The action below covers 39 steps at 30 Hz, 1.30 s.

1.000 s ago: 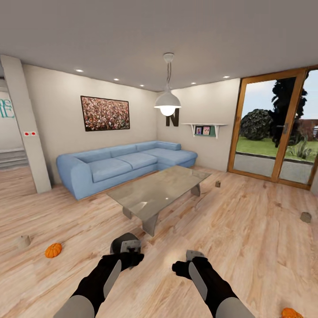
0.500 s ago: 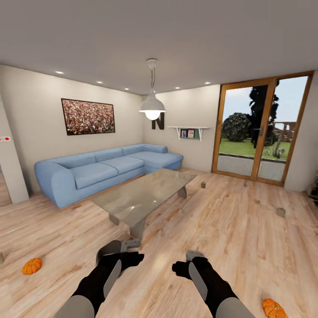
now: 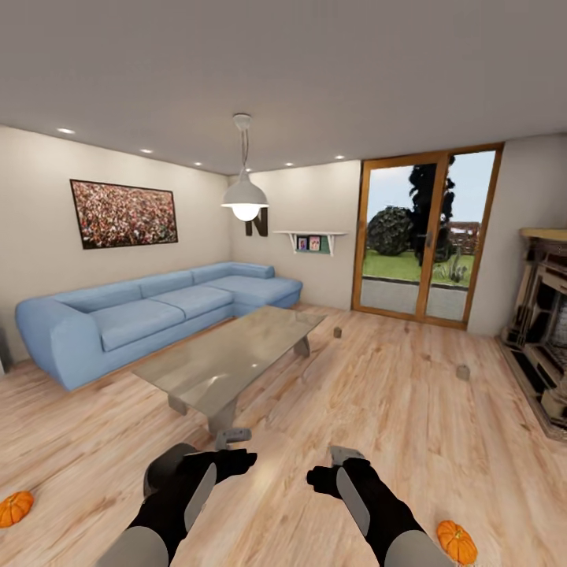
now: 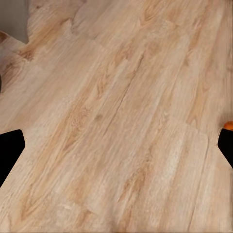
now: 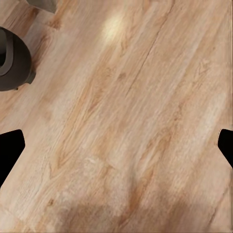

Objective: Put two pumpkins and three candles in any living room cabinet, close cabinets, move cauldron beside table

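Two orange pumpkins lie on the wood floor, one at the far left (image 3: 14, 508) and one at the lower right (image 3: 457, 541). Two small tan candles stand on the floor, one past the table (image 3: 337, 332) and one toward the fireplace (image 3: 463, 372). The dark grey cauldron (image 3: 164, 472) (image 5: 12, 60) sits on the floor by my left forearm, near the glass coffee table (image 3: 228, 354). My left gripper (image 3: 236, 450) (image 4: 116, 148) and right gripper (image 3: 335, 466) (image 5: 116, 148) hang open and empty over bare floor. The cabinet is out of view.
A blue corner sofa (image 3: 150, 311) runs along the left wall behind the table. A glass patio door (image 3: 421, 240) is at the back. A fireplace (image 3: 547, 315) stands at the right edge. A pendant lamp (image 3: 245, 195) hangs over the table.
The camera has turned to the right, so the whole room has slid left and the fireplace has come into view. Both arms keep the same pose, grippers open.
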### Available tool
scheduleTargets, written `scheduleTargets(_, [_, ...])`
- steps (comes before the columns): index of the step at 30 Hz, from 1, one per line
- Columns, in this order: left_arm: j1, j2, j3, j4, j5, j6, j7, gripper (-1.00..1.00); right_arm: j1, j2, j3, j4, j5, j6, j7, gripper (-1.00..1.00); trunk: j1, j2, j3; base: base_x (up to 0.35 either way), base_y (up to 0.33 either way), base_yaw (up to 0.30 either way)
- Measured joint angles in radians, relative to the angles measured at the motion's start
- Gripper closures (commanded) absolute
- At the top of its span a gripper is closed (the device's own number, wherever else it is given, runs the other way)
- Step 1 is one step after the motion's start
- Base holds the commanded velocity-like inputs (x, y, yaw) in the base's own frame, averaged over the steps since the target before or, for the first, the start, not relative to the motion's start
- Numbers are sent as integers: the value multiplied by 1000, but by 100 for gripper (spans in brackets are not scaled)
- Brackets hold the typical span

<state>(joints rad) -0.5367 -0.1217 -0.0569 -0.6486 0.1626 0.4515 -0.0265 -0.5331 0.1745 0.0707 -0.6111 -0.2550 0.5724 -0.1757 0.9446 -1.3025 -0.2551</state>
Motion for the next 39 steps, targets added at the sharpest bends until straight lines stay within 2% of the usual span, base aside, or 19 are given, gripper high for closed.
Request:
scheduleTargets(31, [0, 0, 0, 0, 0, 0, -2, -100, 0, 0, -1, 4, -2, 0, 1, -100, -119, 217, 133, -1, 0, -223])
scheduleTargets(39, [0, 0, 0, 0, 0, 0, -2, -100, 0, 0, -1, 6, -2, 0, 0, -100, -149, 273, 167, -143, 0, -224])
